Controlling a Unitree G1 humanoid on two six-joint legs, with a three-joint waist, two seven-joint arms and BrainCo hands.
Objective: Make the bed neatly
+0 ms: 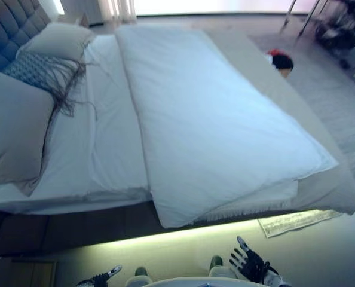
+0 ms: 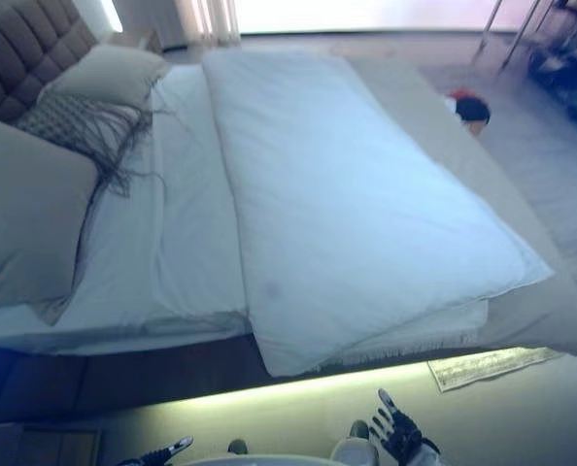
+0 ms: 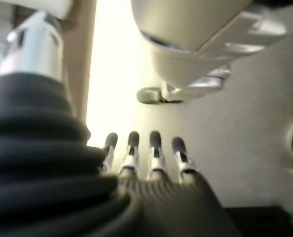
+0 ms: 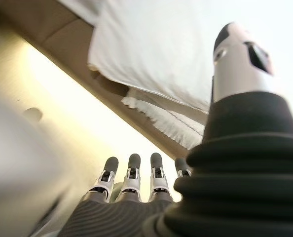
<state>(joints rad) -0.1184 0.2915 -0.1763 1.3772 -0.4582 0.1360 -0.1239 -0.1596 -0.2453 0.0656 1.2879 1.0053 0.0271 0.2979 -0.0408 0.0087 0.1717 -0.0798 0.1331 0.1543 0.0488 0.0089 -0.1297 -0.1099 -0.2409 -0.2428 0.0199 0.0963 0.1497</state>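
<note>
A white duvet (image 1: 213,119) lies folded along the right half of the bed, its near corner hanging over the bed's front edge (image 4: 151,54). The white sheet (image 1: 100,143) shows bare on the left half. Two grey pillows (image 1: 13,125) and a patterned fringed cushion (image 1: 37,70) lie by the tufted headboard (image 1: 7,27). My left hand (image 1: 100,277) is low at the bottom edge, fingers straight, holding nothing. My right hand (image 1: 249,263) is at about bed height in front of the bed, fingers spread and empty.
A grey blanket (image 1: 321,185) lies under the duvet at the bed's foot end. A red and black object (image 1: 279,60) sits beyond the bed's foot end. A small rug (image 1: 294,222) lies on the floor by the lit bed base. Furniture legs (image 1: 300,18) stand far right.
</note>
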